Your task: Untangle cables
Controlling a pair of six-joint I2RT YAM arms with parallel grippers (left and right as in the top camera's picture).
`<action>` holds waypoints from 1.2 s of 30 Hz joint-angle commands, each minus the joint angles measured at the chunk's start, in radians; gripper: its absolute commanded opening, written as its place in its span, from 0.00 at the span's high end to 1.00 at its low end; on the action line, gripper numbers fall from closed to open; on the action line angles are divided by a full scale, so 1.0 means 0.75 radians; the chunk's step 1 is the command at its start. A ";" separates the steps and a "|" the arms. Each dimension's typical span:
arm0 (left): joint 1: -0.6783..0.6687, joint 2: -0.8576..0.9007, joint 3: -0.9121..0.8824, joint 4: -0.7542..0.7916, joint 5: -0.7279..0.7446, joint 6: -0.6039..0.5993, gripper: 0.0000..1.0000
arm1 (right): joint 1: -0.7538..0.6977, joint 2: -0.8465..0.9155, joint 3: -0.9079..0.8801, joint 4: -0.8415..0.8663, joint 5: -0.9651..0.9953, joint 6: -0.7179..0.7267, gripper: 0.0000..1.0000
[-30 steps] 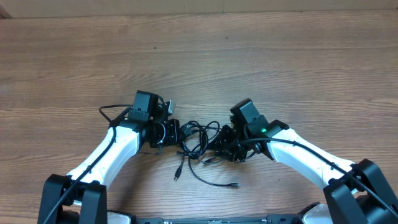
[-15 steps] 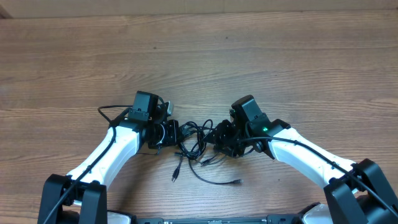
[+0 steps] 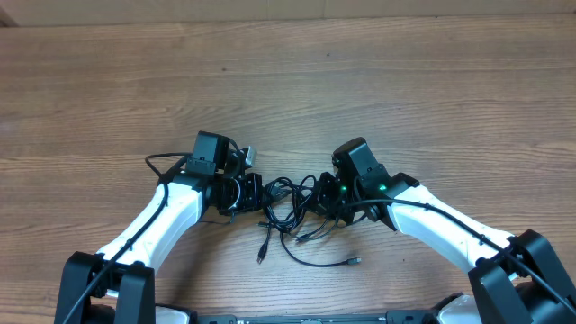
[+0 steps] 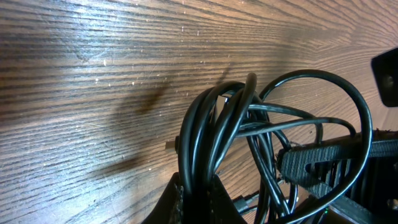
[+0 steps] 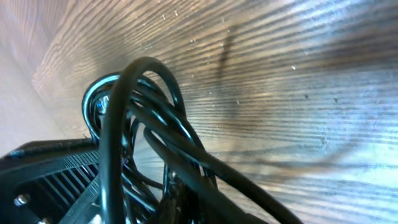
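The cables (image 3: 288,202) are thin black cords knotted in a small heap at the table's middle, strung between both grippers. Two loose plug ends trail toward the front edge, one (image 3: 261,255) on the left and one (image 3: 354,261) on the right. My left gripper (image 3: 255,193) is shut on a bundle of cable loops (image 4: 214,134), which rise from between its fingers (image 4: 166,202). My right gripper (image 3: 321,198) grips the heap's other side, shut on several strands (image 5: 149,112) that cross close to the lens. The two grippers face each other a short gap apart.
Bare wooden table (image 3: 288,81) stretches all round the heap. The right gripper's ribbed body (image 4: 329,162) fills the lower right of the left wrist view. The left gripper's body (image 5: 50,180) sits at the lower left of the right wrist view.
The right gripper has shut on the cables after standing partly open. The heap shifted slightly and the loose right plug end slid further right. The left gripper kept its hold.
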 commanded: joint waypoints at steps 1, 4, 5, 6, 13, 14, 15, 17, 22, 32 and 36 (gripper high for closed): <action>-0.003 -0.007 0.026 -0.012 0.007 0.028 0.96 | -0.001 -0.020 -0.002 -0.041 0.129 -0.145 0.96; -0.003 -0.007 0.026 -0.072 -0.133 0.028 0.96 | -0.043 -0.020 -0.002 -0.171 0.264 -0.145 0.96; -0.003 -0.007 0.026 -0.099 -0.178 0.029 0.96 | -0.066 -0.020 -0.002 -0.226 0.323 -0.144 0.96; -0.003 -0.007 0.026 -0.122 -0.207 0.029 0.96 | -0.084 -0.020 -0.002 -0.262 0.364 -0.145 0.96; -0.003 -0.007 0.026 -0.204 -0.171 0.071 0.96 | -0.290 -0.020 -0.002 -0.415 0.613 -0.163 0.96; -0.003 -0.007 0.026 -0.201 -0.088 0.132 0.96 | -0.315 -0.020 -0.002 -0.413 0.613 -0.178 0.96; -0.003 -0.007 0.026 -0.200 0.003 0.203 0.96 | -0.338 -0.020 -0.002 -0.413 0.614 -0.182 0.96; -0.003 -0.007 0.026 -0.202 0.153 0.328 0.96 | -0.375 -0.020 -0.002 -0.413 0.613 -0.181 0.96; -0.003 -0.007 0.026 -0.187 0.185 0.367 0.96 | -0.401 -0.020 -0.002 -0.417 0.416 -0.256 0.73; -0.003 -0.007 0.026 -0.077 -0.125 -0.094 0.96 | -0.342 -0.020 -0.002 -0.485 -0.142 -0.568 0.54; -0.003 -0.007 0.026 -0.069 -0.201 -0.250 0.96 | -0.327 -0.020 -0.002 -0.501 -0.176 -0.553 0.54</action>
